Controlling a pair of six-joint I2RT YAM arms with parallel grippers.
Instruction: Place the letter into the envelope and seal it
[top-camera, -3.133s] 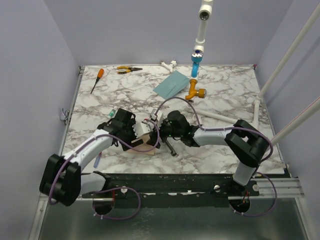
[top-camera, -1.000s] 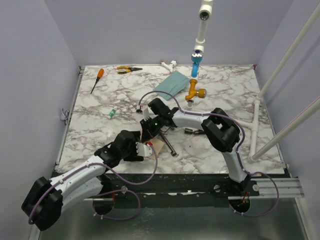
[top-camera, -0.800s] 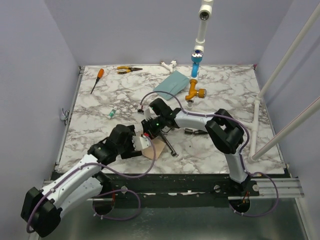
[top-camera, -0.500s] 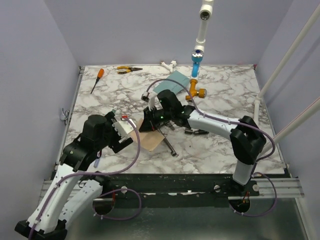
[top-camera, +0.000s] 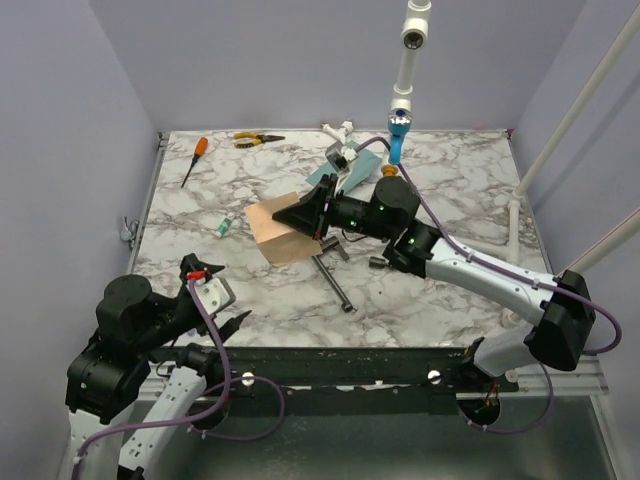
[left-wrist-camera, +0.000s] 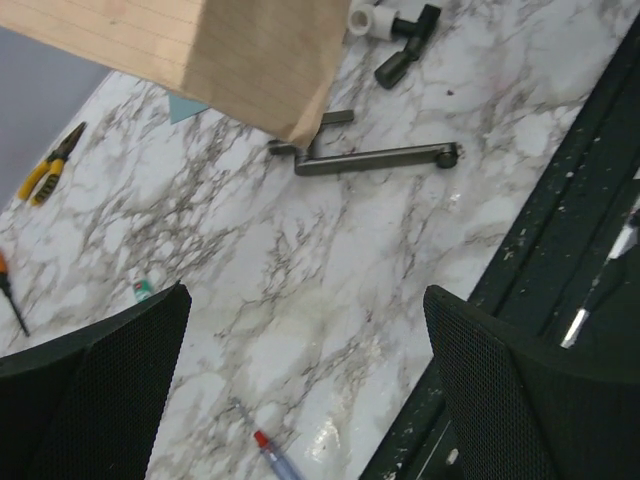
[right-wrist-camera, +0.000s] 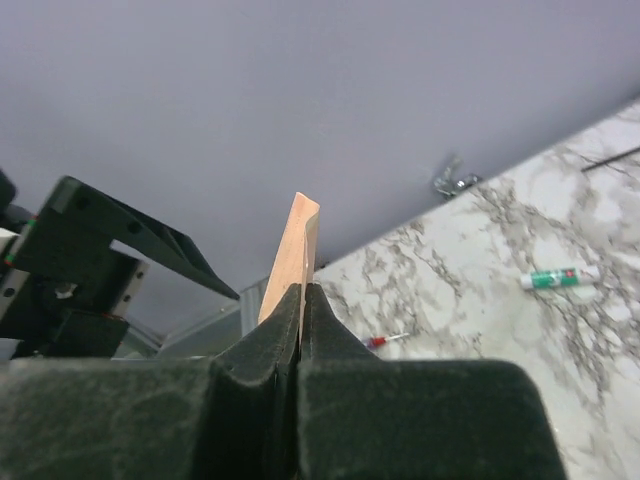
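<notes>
My right gripper (top-camera: 308, 216) is shut on the letter (top-camera: 274, 229), a tan sheet held off the table over its middle. In the right wrist view the letter (right-wrist-camera: 296, 252) stands edge-on, pinched between the closed jaws of the right gripper (right-wrist-camera: 302, 298). The teal envelope (top-camera: 367, 160) lies at the far middle, partly hidden behind the right arm. My left gripper (top-camera: 215, 297) hangs open at the near left edge, well apart from the letter. The left wrist view has the letter (left-wrist-camera: 230, 50) at the top and nothing in the left gripper (left-wrist-camera: 305, 385).
A metal rod tool (top-camera: 333, 281) and small black fittings (top-camera: 381, 263) lie under the letter. A glue stick (top-camera: 224, 227), screwdriver (top-camera: 195, 160) and pliers (top-camera: 258, 139) sit at the left and far left. White pipes (top-camera: 515, 215) stand at the right. A red-capped pen (left-wrist-camera: 272, 456) lies near the front edge.
The right gripper has raised the letter almost straight up off the table. The left arm has drawn back to the near left edge, open.
</notes>
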